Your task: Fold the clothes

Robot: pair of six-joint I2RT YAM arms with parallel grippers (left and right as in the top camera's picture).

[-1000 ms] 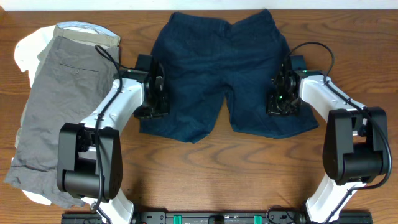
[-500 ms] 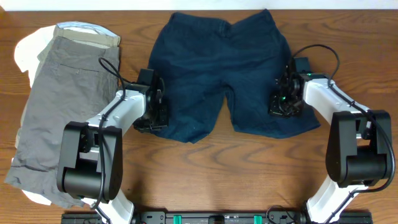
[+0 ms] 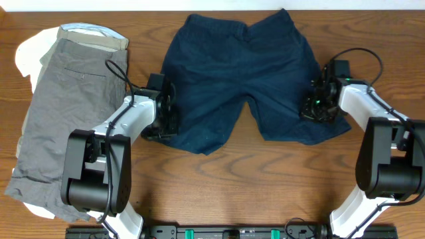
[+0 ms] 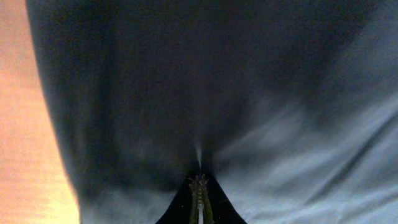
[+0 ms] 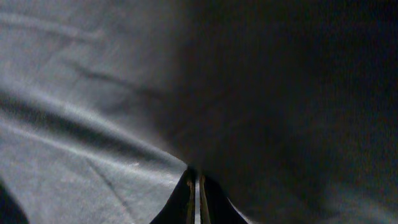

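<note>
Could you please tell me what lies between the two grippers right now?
In the overhead view, only the navy shorts span from the left gripper to the right gripper: both legs, with a narrow wedge of bare table between them.

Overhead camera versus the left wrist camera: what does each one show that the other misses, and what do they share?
Only overhead: the whole blue shorts spread flat, the right fingers on the shorts' right-hand leg, and the grey shorts and white garment off to the left. Only left wrist: a close look at the left fingers pinched shut on a pucker of cloth. Both: the blue shorts and the wooden table.
</note>
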